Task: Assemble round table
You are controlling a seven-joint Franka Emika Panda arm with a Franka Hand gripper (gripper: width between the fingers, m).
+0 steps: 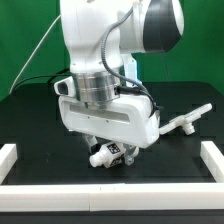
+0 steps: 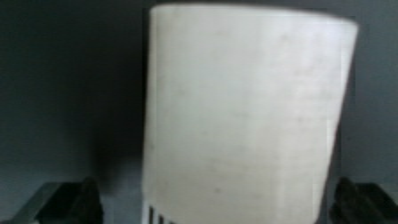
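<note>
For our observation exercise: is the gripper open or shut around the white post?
Open: the wrist view shows the gripper with fingers either side of the post, a dark gap beside one.

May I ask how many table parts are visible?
2: the post at the pincer, the foot piece at the exterior view's right. The disc may be hidden behind the arm.

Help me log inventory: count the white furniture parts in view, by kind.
Cylinder post: 1
Armed foot piece: 1
Round disc: 0 in view
Total: 2
</note>
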